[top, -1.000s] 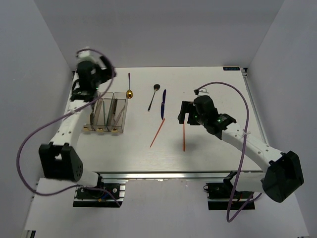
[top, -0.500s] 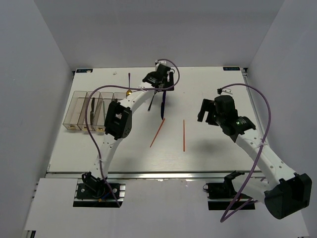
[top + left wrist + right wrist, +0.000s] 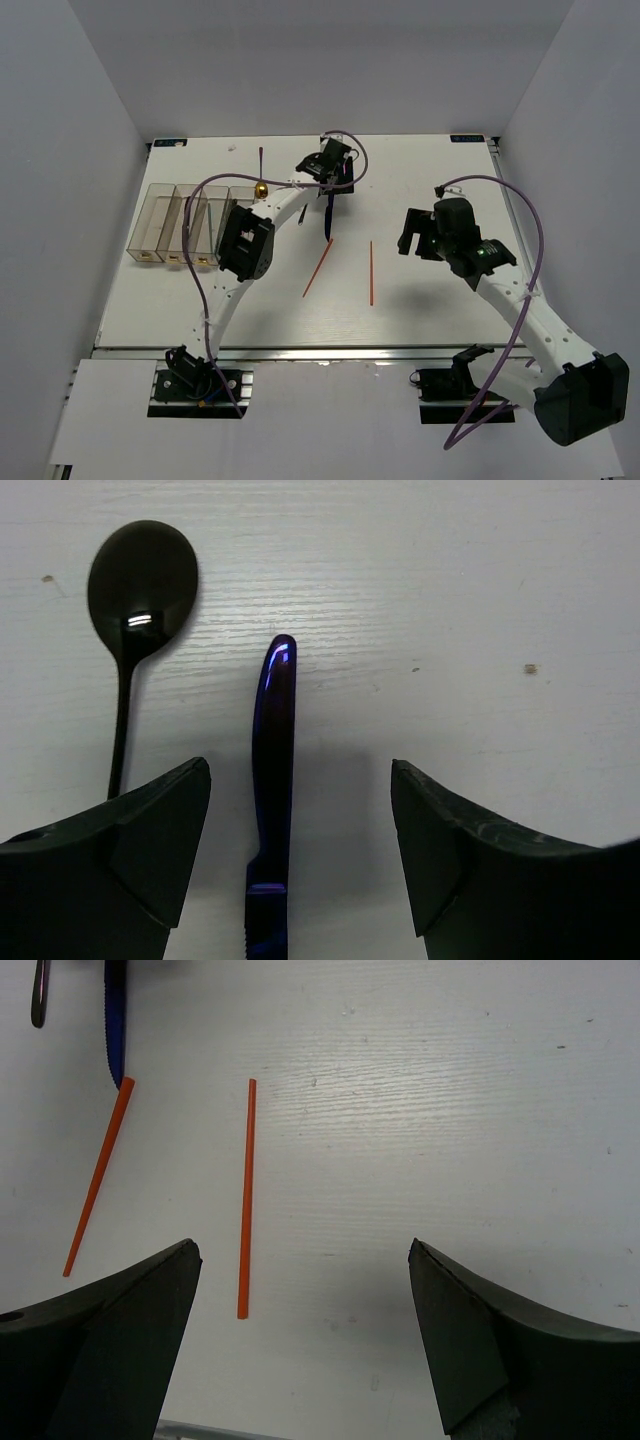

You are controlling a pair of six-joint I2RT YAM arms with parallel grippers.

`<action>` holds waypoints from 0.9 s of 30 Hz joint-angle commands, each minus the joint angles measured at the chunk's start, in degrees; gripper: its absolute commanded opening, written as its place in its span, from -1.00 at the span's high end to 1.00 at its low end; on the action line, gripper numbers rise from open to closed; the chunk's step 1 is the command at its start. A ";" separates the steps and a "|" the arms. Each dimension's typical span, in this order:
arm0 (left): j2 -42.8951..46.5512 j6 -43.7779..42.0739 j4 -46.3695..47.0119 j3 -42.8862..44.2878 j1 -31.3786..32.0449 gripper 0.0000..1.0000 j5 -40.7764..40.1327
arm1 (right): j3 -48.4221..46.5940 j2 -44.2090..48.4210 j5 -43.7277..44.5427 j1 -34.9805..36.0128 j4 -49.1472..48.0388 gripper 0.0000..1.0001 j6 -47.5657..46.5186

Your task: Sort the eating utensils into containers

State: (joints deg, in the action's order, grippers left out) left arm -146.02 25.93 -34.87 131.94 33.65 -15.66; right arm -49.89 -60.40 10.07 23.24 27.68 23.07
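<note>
My left gripper point(image 3: 300, 780) is open low over the table, one jaw on either side of the blue knife point(image 3: 273, 740), which lies nearer the left finger and touches neither. The black spoon point(image 3: 142, 575) lies just to the knife's left. From above, the left gripper point(image 3: 330, 175) covers the knife's point(image 3: 328, 222) far end. Two orange-red chopsticks point(image 3: 318, 268) point(image 3: 371, 272) lie mid-table. My right gripper point(image 3: 415, 232) hovers open and empty to the right of the nearer chopstick point(image 3: 245, 1200). The gold-bowled spoon point(image 3: 261, 188) lies by the containers point(image 3: 158, 228) at the left.
Some bins of the containers hold dark utensils point(image 3: 188, 215). The left arm's forearm stretches over the table from the bins toward the far middle. White walls enclose the table on three sides. The table's right edge point(image 3: 515, 215) lies past the right arm.
The left arm swung from above the containers to the far middle and came down over the blue knife; its jaws have narrowed slightly. The right gripper drew back to the right, off the chopstick.
</note>
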 commanded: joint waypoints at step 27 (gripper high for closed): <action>-6.20 -1.41 -14.00 -0.72 2.21 0.82 5.90 | 3.39 4.33 -5.14 -0.22 -3.42 -0.78 -1.45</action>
State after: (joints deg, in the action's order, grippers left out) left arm -149.12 24.21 -40.51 133.58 35.73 -16.91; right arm -47.00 -57.08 5.78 23.22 26.00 22.06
